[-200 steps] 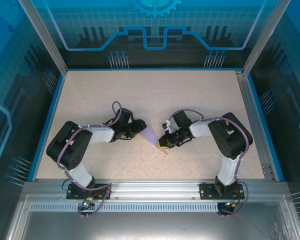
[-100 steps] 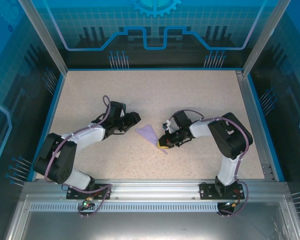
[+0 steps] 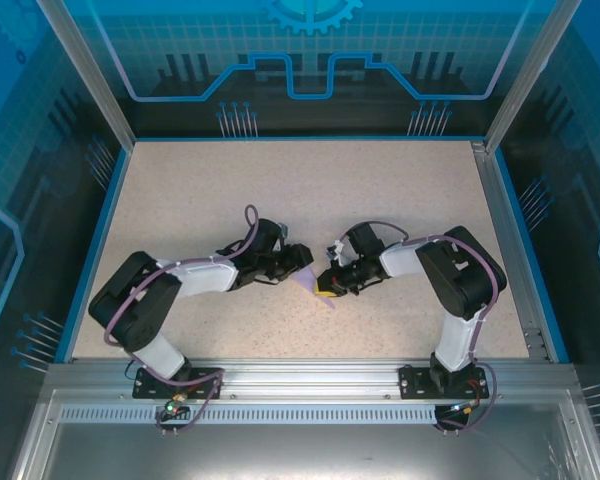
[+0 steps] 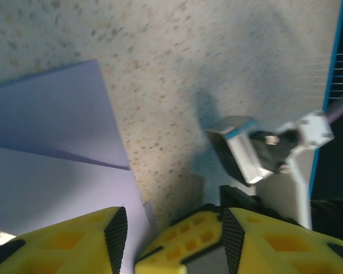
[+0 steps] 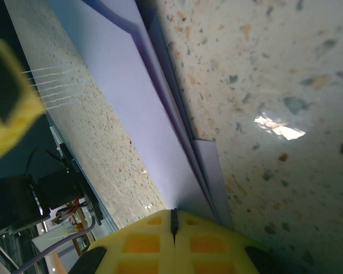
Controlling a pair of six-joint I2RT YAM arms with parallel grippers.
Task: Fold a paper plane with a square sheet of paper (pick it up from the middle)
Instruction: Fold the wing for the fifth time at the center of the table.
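Presently the right gripper clamps the folded pale lavender paper sheet; the left gripper stands released over its left part.

Top external is mounted high behind the arm bases, angled down over the whole worktop. Both wrist views are held close above it. The lavender paper is shared by all three.
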